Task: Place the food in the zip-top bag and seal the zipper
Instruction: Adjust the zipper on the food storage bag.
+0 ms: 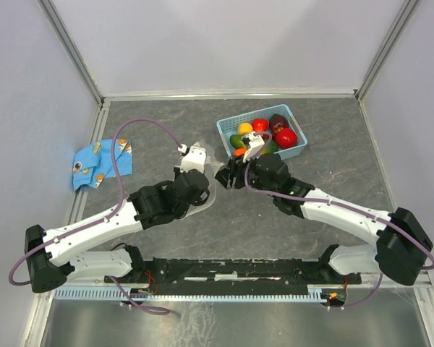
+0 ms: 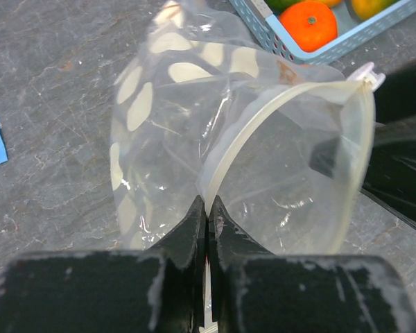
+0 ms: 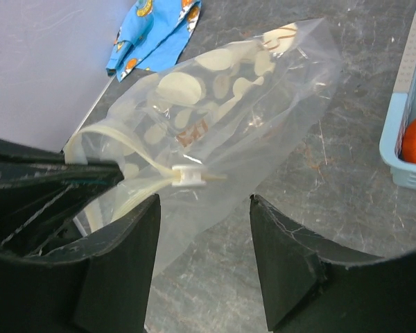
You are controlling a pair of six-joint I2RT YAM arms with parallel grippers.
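The clear zip-top bag (image 2: 173, 139) with white dots is held up above the table with its mouth held open. My left gripper (image 2: 208, 208) is shut on the whitish zipper strip (image 2: 243, 139) at the mouth's near rim. I see no food inside the bag. My right gripper (image 3: 204, 229) is open and empty, just short of the white slider (image 3: 187, 175) at the end of the zipper. In the top view both grippers, left (image 1: 195, 177) and right (image 1: 228, 176), meet at the bag (image 1: 202, 163). The food (image 1: 286, 137) sits in the blue basket (image 1: 228, 130); an orange piece (image 2: 308, 24) shows there.
A blue patterned cloth (image 1: 98, 165) lies at the far left; it also shows in the right wrist view (image 3: 152, 31). The basket's corner (image 3: 402, 146) is just right of my right gripper. White walls enclose the dark table on three sides.
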